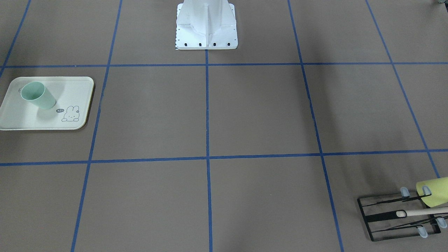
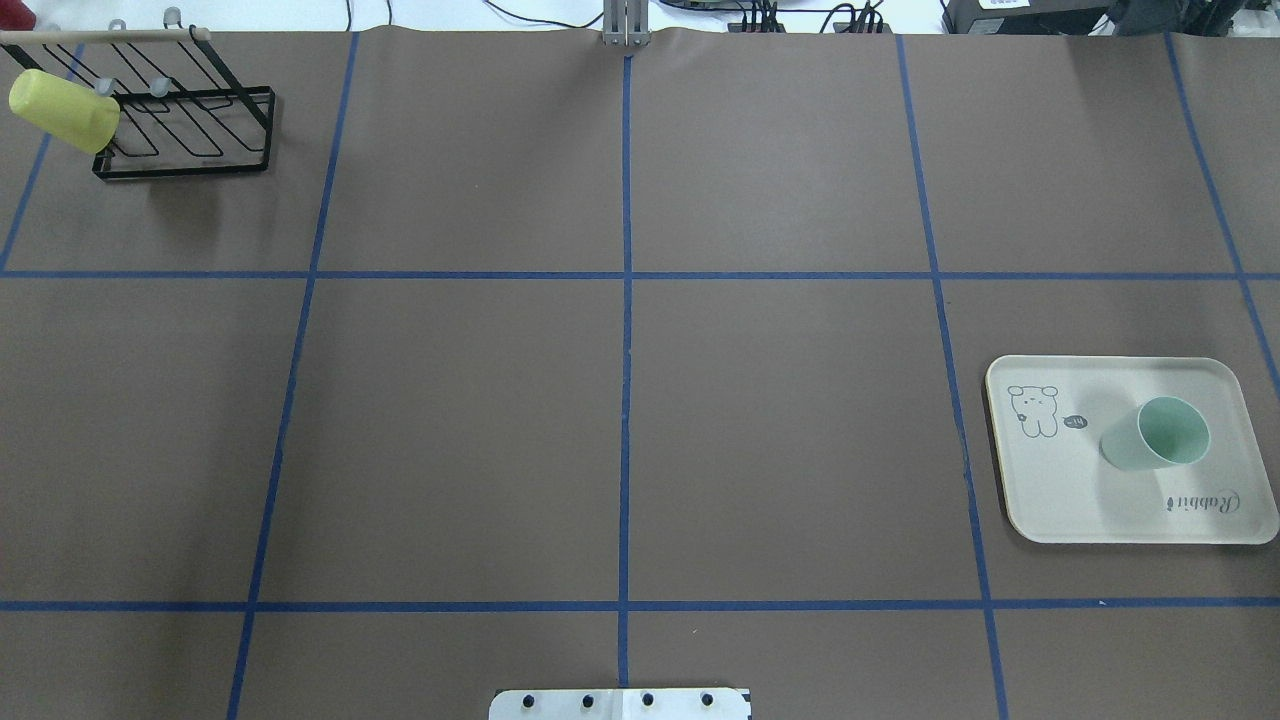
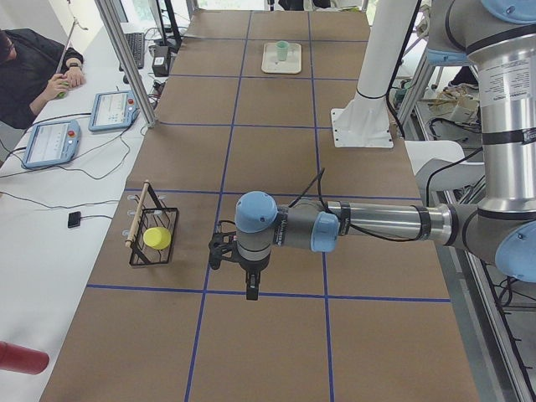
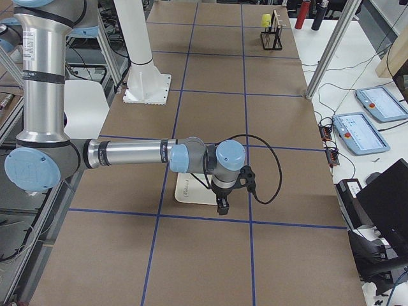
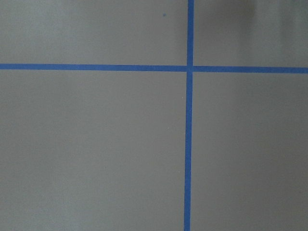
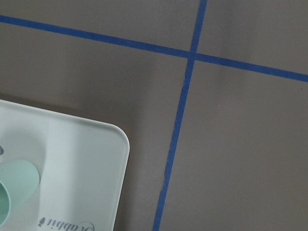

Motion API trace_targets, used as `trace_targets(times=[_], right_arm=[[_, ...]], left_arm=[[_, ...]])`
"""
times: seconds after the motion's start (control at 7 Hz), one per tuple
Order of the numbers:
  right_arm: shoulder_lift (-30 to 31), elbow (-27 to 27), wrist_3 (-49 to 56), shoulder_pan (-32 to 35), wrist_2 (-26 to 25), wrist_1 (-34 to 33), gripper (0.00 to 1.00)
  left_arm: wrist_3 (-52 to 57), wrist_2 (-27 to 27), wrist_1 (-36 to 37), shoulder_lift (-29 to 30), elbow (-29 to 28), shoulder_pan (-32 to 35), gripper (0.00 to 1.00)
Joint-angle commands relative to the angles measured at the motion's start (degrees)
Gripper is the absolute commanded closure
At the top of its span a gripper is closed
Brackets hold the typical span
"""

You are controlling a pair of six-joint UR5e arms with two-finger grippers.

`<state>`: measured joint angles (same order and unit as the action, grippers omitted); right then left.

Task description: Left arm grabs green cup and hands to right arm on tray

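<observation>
1. Work surface: a brown paper-covered table [image 2: 460,430] is divided into rectangles by blue tape lines [image 2: 626,400]. The white flanged pedestal base [image 1: 206,31] stands at the robot's edge of the table.
2. Task object: the small pale mint-green plastic tumbler (green cup) [image 2: 1155,435] stands upright, mouth up, on the cream rectangular plastic tray with rounded corners [image 2: 1090,505]. It stands between the bunny drawing [image 2: 1034,410] and the grey "Rabbit" script [image 2: 1202,501]. The tray lies flat on the robot's right side of the table.
3. Left arm: the silver-grey jointed left arm with pale blue joint caps [image 3: 377,222] extends horizontally over the table. Its black two-finger left gripper [image 3: 251,293] points down and hangs clear of the surface, near the black wire rack [image 3: 155,243] and well apart from the green cup. Whether its claw is apart or together cannot be told.
4. Right arm: the silver-grey right arm [image 4: 127,153] extends horizontally. Its black right gripper [image 4: 221,209] points down just beside the tray, above its near corner. It holds nothing visible; its claw state cannot be told.
5. Other items: a yellow-green plastic cup [image 2: 62,110] hangs tilted on the rack, beside a pale wooden rod [image 2: 100,35].
</observation>
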<state>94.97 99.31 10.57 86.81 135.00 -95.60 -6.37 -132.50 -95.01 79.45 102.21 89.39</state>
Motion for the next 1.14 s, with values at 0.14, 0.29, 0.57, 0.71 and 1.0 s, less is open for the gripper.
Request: trace_targets(times=[0.14,0.29,0.57,0.71,1.0], right_arm=[[-0.05,-0.26,-0.20,-0.15,-0.09,0.33,0.01],[-0.14,-0.17,-0.11,-0.15,0.00,0.33,0.01],[-0.14,-0.17,-0.20,-0.15,0.00,0.33,0.01],[-0.14,-0.17,-0.20,-0.15,0.00,0.24,0.01],[-0.14,-0.35,-0.20,-0.15,0.09,0.24,0.01]], left_arm=[[0.04,-0.03,0.18,0.09,0.00,-0.01,0.00],[-0.04,0.05,0.18,0.09,-0.08,-0.09,0.00],[-0.04,-0.04,0.62,0.26,-0.61,-0.18,0.00],[-0.04,-0.04,0.62,0.26,-0.78,-0.27,0.00],[-0.04,-0.38,3.32,0.87,-0.44,-0.27,0.00]])
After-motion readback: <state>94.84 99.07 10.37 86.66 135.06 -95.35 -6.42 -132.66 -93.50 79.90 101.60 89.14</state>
